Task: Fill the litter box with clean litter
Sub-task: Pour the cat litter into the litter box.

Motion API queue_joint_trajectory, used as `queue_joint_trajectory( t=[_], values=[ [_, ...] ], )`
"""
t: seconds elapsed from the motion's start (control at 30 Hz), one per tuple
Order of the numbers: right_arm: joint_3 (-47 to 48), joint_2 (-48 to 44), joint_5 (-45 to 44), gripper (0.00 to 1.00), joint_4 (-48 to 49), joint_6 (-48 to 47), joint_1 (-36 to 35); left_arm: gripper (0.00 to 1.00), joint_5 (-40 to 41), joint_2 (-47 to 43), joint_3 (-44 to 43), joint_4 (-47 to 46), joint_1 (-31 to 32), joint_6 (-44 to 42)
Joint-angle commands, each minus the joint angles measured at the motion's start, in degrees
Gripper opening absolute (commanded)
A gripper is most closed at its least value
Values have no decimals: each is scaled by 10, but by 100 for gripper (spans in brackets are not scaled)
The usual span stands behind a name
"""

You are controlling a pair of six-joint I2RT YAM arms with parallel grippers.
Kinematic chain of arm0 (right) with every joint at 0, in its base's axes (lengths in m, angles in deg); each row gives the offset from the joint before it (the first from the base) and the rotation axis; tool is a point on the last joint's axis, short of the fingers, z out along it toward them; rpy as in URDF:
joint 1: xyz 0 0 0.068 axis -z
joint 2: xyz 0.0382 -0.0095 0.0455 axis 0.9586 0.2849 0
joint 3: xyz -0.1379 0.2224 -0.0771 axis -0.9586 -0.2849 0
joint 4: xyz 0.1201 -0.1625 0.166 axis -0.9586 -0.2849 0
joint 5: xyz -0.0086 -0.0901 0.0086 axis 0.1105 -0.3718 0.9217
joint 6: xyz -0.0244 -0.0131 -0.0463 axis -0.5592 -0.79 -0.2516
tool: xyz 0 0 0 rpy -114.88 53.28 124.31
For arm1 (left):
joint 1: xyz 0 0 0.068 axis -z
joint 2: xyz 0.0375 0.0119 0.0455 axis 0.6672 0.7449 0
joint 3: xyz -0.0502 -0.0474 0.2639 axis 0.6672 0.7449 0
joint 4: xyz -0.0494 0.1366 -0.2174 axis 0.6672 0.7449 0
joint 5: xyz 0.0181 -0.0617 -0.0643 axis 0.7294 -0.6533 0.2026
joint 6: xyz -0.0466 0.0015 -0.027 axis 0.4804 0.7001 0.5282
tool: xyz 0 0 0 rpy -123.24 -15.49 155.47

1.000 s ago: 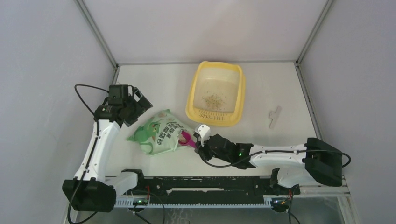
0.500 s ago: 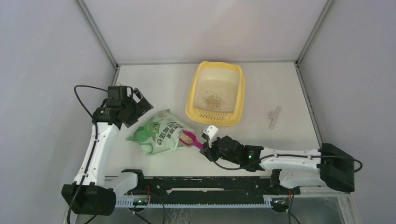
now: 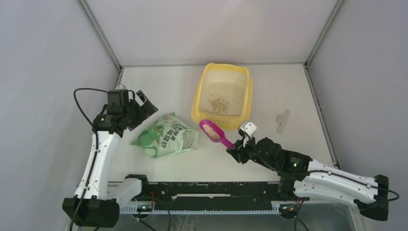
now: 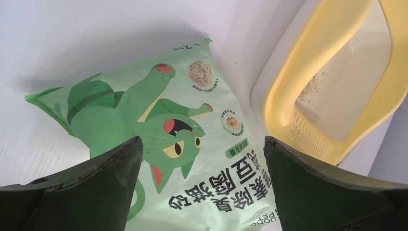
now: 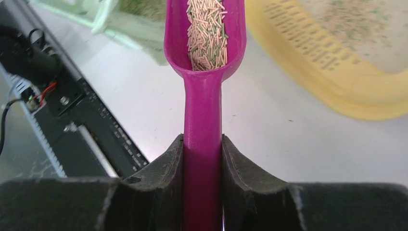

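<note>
the bag (image 3: 168, 139) lies left of the litter box (image 3: 221, 120), the scoop (image 3: 214, 132) between them, seemingly just before its near rim.

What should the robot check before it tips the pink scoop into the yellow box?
1. Grip: right gripper shut on the magenta plastic scoop handle: ok.
2. Load: beige litter granules lie in the scoop bowl: ok.
3. Position: scoop over the yellow plastic litter box: not ok, it is short of the near rim.
4. Room in the box: only a thin scatter inside: ok.
5. Path: left gripper open, off beside the light green printed bag: ok.
</note>
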Motion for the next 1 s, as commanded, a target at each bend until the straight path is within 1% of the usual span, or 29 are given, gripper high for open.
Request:
queue_joint_trajectory(
  t=[0.0,0.03,0.13,0.23,0.3,0.37,0.47,0.53,0.63,0.7,0.8,0.97],
  values=[
    [77,11,-19,0,-66,18,57,100,-20,-7,-27,-35,-2,-12],
    [94,22,-12,0,-74,16,78,100,-23,-8,-24,-38,-2,-12],
    [183,84,45,0,-126,8,183,100,-33,-5,-21,-44,-2,-13],
    [286,190,104,0,-191,-8,264,100,-42,-1,-21,-44,-2,-20],
    [351,259,115,0,-236,-22,296,100,-45,0,-21,-45,-2,-26],
    [421,332,159,0,-289,-30,333,100,-50,1,-20,-44,-3,-29],
    [504,426,189,0,-347,-34,370,100,-55,5,-15,-46,-3,-32],
    [577,497,174,0,-392,-35,381,100,-61,7,-13,-46,-2,-33],
    [642,561,149,0,-432,-39,380,100,-64,3,-10,-46,-2,-34],
    [689,601,105,0,-465,-43,373,100,-63,-2,-8,-46,-2,-35],
    [726,627,58,0,-480,-48,355,100,-63,-8,-5,-46,-3,-37],
    [719,604,74,0,-465,-48,336,100,-70,-12,0,-43,-2,-44]
  ],
)
